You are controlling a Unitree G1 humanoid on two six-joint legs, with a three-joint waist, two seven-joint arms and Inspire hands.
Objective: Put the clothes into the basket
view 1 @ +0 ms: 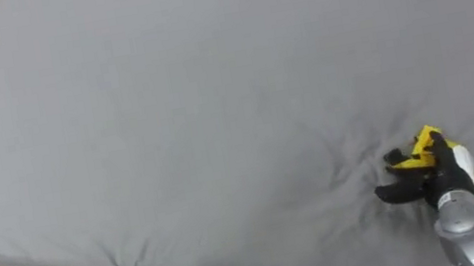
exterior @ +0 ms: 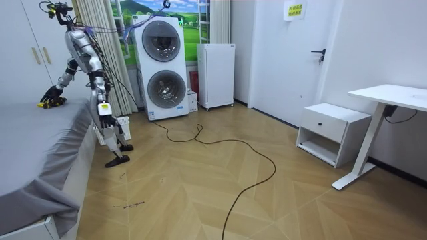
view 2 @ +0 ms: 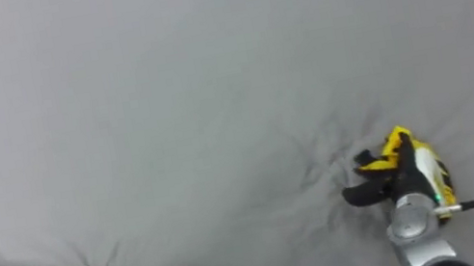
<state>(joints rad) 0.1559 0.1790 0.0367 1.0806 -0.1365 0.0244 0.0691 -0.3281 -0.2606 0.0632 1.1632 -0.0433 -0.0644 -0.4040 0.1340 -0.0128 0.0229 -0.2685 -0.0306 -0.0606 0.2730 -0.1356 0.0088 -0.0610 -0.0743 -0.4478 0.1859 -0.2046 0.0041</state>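
Nearest me at five o'clock, my right hand [view 1: 430, 173] rests half-curled on the puckered grey sheet [view 1: 213, 108], pinching it or not I cannot tell, a yellow-and-black garment at its fingers, so lifting could drag that sheet too.

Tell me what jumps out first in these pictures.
A wide grey bed, with the robot's black right hand resting on a yellow-and-black garment low on the right, creases in the sheet gathering there. In the room view, a stacked washer and dryer stands at the far wall behind the robot.
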